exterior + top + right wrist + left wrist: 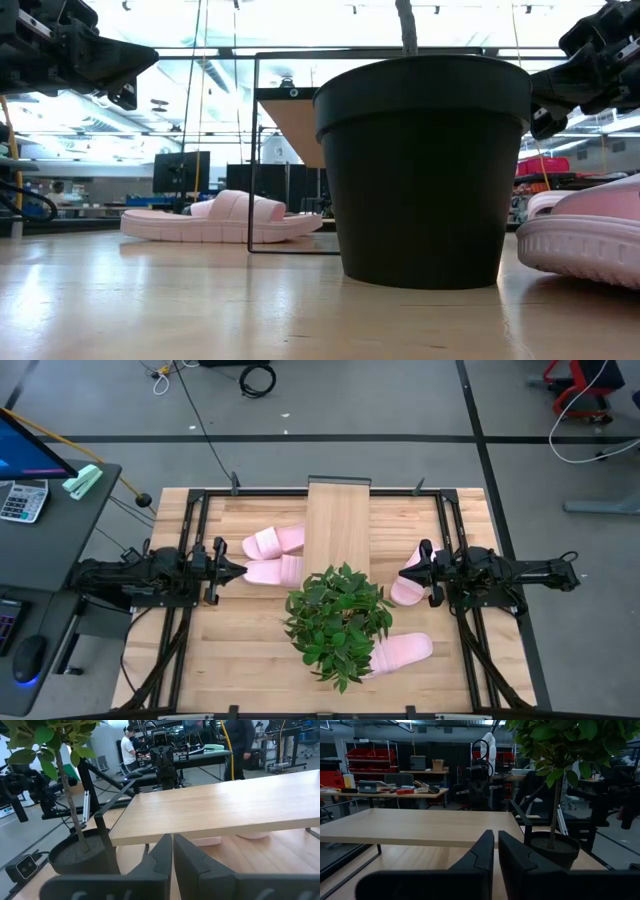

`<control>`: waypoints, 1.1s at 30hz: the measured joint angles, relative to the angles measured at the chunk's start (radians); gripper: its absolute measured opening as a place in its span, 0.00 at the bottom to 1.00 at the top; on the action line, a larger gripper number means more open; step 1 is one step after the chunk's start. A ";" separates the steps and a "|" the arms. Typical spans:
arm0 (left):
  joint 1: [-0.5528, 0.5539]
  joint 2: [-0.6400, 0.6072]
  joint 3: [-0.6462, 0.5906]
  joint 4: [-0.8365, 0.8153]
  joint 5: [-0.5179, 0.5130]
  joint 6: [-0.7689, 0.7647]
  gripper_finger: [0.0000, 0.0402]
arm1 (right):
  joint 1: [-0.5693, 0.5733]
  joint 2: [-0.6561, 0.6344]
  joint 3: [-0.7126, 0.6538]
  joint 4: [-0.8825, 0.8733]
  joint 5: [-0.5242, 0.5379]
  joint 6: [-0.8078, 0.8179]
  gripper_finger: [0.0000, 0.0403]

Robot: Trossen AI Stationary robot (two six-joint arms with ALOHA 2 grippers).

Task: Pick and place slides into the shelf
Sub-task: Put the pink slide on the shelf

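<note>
Both pincers empty, nearly closed; left pincer [243, 569] beside two slides [275, 556] — open wide first; avoid potted plant [338, 620].

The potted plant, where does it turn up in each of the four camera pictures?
High view: the potted plant is low in the middle, its leaves hiding the pot.
Low view: only its black pot and a bit of stem show, filling the centre.
Left wrist view: leaves, stem and pot stand at the right.
Right wrist view: it stands at the left.
Shared landmark: the shelf, the pale wooden plank next to the plant.
</note>
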 joint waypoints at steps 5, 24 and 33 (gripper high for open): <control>0.000 0.000 0.000 0.000 0.000 0.000 0.10 | 0.000 0.000 0.000 0.000 0.000 -0.017 0.06; 0.000 0.000 0.000 0.000 0.000 0.000 0.09 | 0.000 0.000 -0.001 0.012 -0.002 0.364 0.06; 0.000 0.000 0.000 0.000 0.000 0.000 0.08 | 0.000 0.000 -0.001 0.014 -0.002 0.364 0.06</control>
